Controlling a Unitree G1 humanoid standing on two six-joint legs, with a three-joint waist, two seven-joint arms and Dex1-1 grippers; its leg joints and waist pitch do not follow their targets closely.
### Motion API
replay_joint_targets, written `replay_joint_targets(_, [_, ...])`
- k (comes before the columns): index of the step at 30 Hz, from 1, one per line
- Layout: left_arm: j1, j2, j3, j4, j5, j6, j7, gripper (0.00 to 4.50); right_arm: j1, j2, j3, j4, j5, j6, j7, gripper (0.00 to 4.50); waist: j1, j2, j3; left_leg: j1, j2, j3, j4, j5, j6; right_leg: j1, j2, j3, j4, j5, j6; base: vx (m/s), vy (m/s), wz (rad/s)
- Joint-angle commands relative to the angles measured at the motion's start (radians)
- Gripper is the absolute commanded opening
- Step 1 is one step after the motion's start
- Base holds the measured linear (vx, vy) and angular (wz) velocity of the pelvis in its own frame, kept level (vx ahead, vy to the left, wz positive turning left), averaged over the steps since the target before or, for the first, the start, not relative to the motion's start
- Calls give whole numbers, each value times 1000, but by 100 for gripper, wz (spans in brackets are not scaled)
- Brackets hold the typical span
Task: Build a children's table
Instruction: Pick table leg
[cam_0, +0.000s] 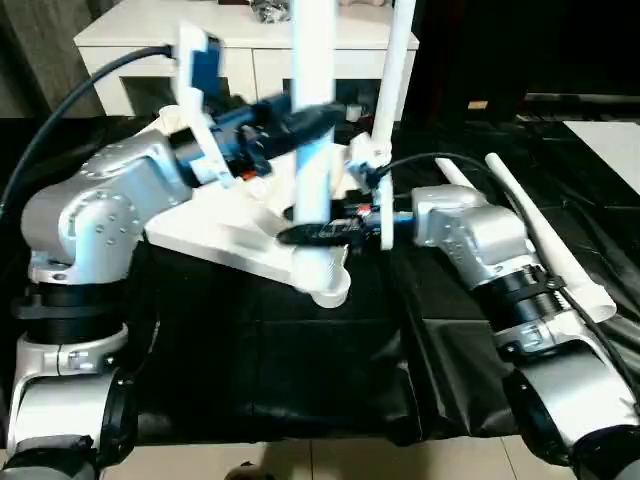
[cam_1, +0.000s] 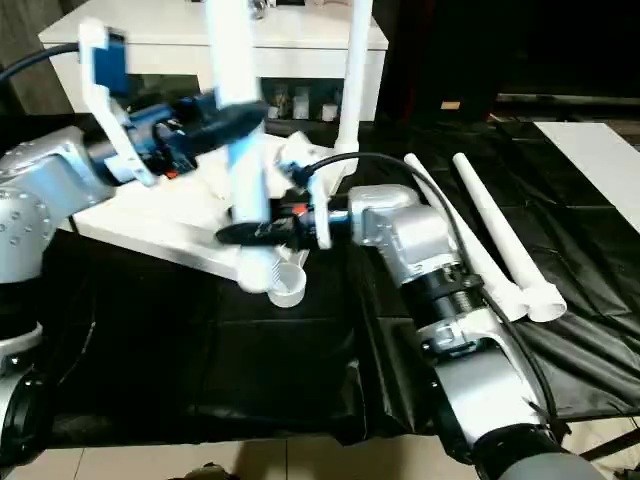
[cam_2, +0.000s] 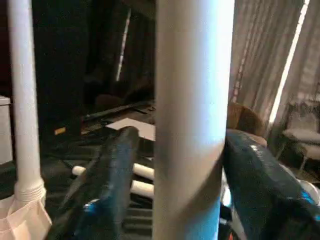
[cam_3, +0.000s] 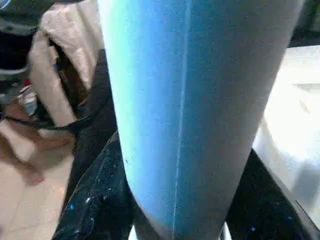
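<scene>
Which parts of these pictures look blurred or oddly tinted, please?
Left eye view: the upright leg and left gripper are smeared. Right wrist view: the leg fills the frame, soft and bluish. Left wrist view: the near fingers are out of focus; bright curtains behind.

Two head cameras look forward and down over the tabletop (cam_0: 230, 245), sharing one scene. Each wrist camera sits very close, looking along its fingers (cam_2: 112, 185) — the upright leg (cam_2: 192, 120) stands between them in both.

Dim room, bright window, blurred close-ups
</scene>
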Motion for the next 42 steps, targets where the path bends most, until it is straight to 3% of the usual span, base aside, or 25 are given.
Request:
replay_joint_targets(1, [10,13,17,14,-8,-5,-4,322,8,-18,-40,-13,20,9,-26,186,0,25,-81,21,9,-2,-65,-194,-34,59,-47,34,-53,-63,-237,0,0,0])
replay_joint_targets(2, [12,18,22,21,-7,-6,-6,330,8,-24,-52,-8,20,7,-40,186,-1,22,-81,21,10,-2,-67,-199,-36,60,-47,33,-54,-64,-236,0,0,0])
replay_joint_targets(5, [17,42,24,49,11,-27,-22,353,11,-39,-87,4,16,-2,-86,186,-3,29,-82,22,7,-3,-65,-209,-40,60,-44,33,-54,-55,-237,0,0,0])
replay_joint_targets(6, [23,82,-7,110,97,-118,-52,363,20,-60,-116,14,1,-19,-138,186,-2,38,-81,21,6,-5,-65,-206,-40,60,-45,32,-56,-54,-235,0,0,0])
replay_joint_targets(7, [23,82,-7,110,97,-118,-52,363,20,-60,-116,14,1,-19,-138,186,-2,38,-81,21,6,-5,-65,-206,-40,60,-45,32,-56,-54,-235,0,0,0])
replay_joint_targets(8, [28,117,-62,157,183,-198,-73,368,27,-72,-130,14,-9,-26,-168,186,-6,32,-81,22,6,-3,-65,-213,-40,61,-43,32,-57,-60,-229,0,0,0])
replay_joint_targets(9, [28,117,-62,157,183,-198,-73,370,27,-72,-130,14,-9,-26,-168,186,-6,34,-79,22,6,-4,-67,-216,-39,62,-44,32,-60,-86,-210,0,0,0])
replay_joint_targets(10, [31,169,-174,231,320,-310,-101,391,37,-83,-143,10,-24,-42,-207,185,-3,37,-78,22,6,-8,-68,-207,-29,60,-47,33,-70,-106,-196,0,0,0])
replay_joint_targets(11, [28,210,-284,305,444,-411,-131,403,49,-87,-157,-2,-31,-43,-240,185,-7,43,-81,24,7,-5,-66,-210,-36,60,-44,33,-62,-106,-190,0,0,0])
replay_joint_targets(12, [24,235,-360,362,527,-481,-153,409,68,-92,-165,-24,-35,-40,-258,185,-8,38,-79,24,6,-5,-68,-219,-31,60,-45,35,-67,-141,-168,0,0,0])
replay_joint_targets(13, [15,243,-415,421,582,-536,-174,409,87,-96,-166,-48,-41,-41,-269,185,-4,43,-79,26,5,-6,-68,-208,-27,57,-46,36,-79,-160,-148,0,0,0])
replay_joint_targets(15, [-6,227,-459,521,613,-609,-233,409,132,-105,-164,-112,-46,-20,-284,185,-4,49,-86,22,5,-4,-65,-172,-41,62,-48,36,-65,-102,-167,0,0,0])
replay_joint_targets(17, [-37,209,-491,639,657,-688,-285,409,193,-127,-151,-201,-45,17,-289,185,-3,50,-88,20,4,-3,-62,-137,-37,63,-45,35,-59,-24,-190,0,0,0])
replay_joint_targets(19, [-45,205,-503,672,673,-704,-296,409,215,-136,-147,-232,-43,30,-287,185,-5,46,-92,16,5,-5,-61,-127,-33,71,-47,34,-50,31,-211,0,0,0])
replay_joint_targets(23, [-71,193,-543,793,741,-818,-308,409,297,-173,-126,-350,-35,85,-278,185,-8,44,-85,18,5,-2,-64,-169,-26,71,-49,37,-61,-34,-207,0,0,0])
replay_joint_targets(24, [-91,181,-556,868,761,-869,-316,409,350,-183,-128,-424,-12,106,-275,185,-12,44,-83,17,5,-3,-66,-180,-27,72,-51,37,-64,-73,-201,0,0,0])
replay_joint_targets(25, [-101,176,-567,905,777,-895,-312,409,376,-193,-124,-462,-6,122,-275,184,-8,49,-84,23,6,-1,-63,-191,-24,67,-52,41,-71,-102,-191,0,0,0])
replay_joint_targets(27, [-121,160,-583,973,814,-947,-279,409,410,-204,-122,-515,2,153,-282,184,-11,46,-84,21,8,-4,-66,-196,-26,70,-52,40,-71,-113,-186,0,0,0])
replay_joint_targets(28, [-131,150,-585,1005,827,-961,-277,409,425,-209,-125,-543,7,173,-287,184,-13,53,-84,22,9,-5,-67,-205,-33,68,-54,40,-70,-126,-188,0,0,0])
replay_joint_targets(29, [-139,139,-598,1036,849,-975,-268,409,437,-213,-128,-569,14,193,-293,184,-15,50,-82,23,7,-3,-67,-214,-32,66,-51,40,-77,-141,-185,0,0,0])
replay_joint_targets(31, [-148,123,-615,1077,878,-994,-261,409,454,-221,-134,-605,25,221,-300,184,-15,60,-82,26,9,-6,-67,-235,-39,66,-54,41,-77,-169,-187,0,0,0])
replay_joint_targets(34, [-158,93,-619,1120,896,-999,-251,409,474,-232,-138,-640,31,249,-308,184,-18,53,-80,25,8,-4,-67,-230,-34,67,-52,42,-82,-175,-187,0,0,0])
replay_joint_targets(39, [-182,56,-633,1220,959,-1031,-143,409,500,-240,-142,-694,47,291,-332,184,-18,57,-80,25,7,-8,-68,-240,-33,70,-52,41,-86,-200,-178,0,0,0])
replay_joint_targets(42, [-185,34,-625,1246,969,-1020,-70,409,506,-237,-140,-704,50,303,-341,184,-25,57,-82,21,6,-10,-66,-223,-32,72,-50,40,-83,-160,-186,0,0,0])
